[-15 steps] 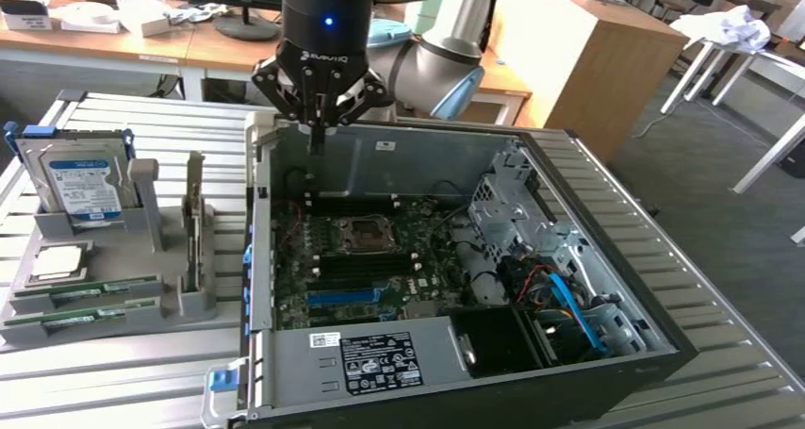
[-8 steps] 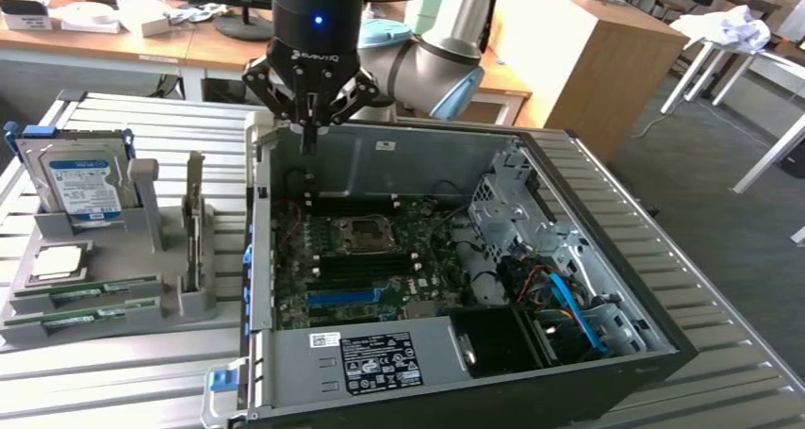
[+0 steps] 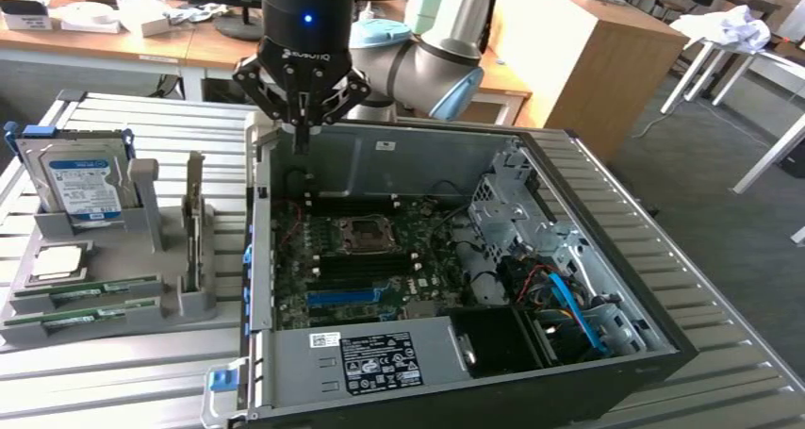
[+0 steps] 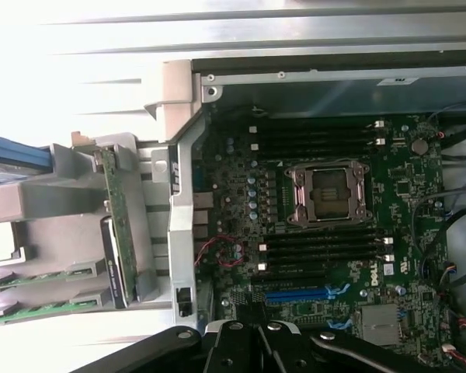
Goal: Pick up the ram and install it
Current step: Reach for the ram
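Two green ram sticks (image 3: 89, 290) (image 3: 78, 316) stand on their long edges in the slots of a grey holder (image 3: 126, 339) at the exterior view's left; in the wrist view they are the green strips (image 4: 33, 276) (image 4: 23, 312). My gripper (image 3: 302, 142) hangs shut over the back left corner of the open computer case (image 3: 377, 156), well apart from the ram, and I see nothing between its fingers. The gripper (image 4: 254, 322) appears in the wrist view over the motherboard (image 4: 241, 194), whose long black memory slots (image 4: 318, 250) lie on either side of the processor socket (image 4: 328, 194).
On the holder stand a silver hard drive (image 3: 81, 184) with a white-blue label, a taller upright card (image 3: 195, 223) and a square chip (image 3: 57, 262). The case holds a power supply (image 3: 377, 358), drive cages (image 3: 510, 203) and blue cables (image 3: 566, 302). Ribbed metal table (image 3: 113, 391) all round.
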### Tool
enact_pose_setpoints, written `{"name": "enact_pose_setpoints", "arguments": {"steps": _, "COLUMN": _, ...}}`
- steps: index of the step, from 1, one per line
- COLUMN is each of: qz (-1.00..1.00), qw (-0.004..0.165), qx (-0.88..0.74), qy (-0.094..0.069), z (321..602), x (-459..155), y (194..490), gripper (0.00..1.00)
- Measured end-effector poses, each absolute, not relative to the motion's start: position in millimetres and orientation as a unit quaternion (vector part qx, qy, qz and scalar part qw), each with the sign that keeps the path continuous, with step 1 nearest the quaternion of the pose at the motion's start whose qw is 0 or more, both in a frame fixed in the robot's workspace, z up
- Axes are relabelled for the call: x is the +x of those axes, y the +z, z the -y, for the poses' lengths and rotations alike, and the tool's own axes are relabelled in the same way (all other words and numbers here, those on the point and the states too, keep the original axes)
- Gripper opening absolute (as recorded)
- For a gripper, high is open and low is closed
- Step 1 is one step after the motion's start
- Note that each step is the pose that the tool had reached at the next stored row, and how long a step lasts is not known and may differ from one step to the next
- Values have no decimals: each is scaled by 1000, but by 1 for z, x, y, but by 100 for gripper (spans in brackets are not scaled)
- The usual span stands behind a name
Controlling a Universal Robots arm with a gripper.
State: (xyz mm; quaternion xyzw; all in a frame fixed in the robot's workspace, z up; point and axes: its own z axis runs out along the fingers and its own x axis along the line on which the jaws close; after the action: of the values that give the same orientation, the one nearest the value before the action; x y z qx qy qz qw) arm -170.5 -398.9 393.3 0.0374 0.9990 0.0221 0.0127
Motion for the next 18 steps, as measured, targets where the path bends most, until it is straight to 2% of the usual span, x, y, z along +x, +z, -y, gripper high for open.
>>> {"name": "enact_pose_setpoints", "arguments": {"steps": 18, "qz": -999, "qw": 13, "qx": 37, "qy": 22, "z": 399, "x": -186, "y": 393, "gripper": 11}}
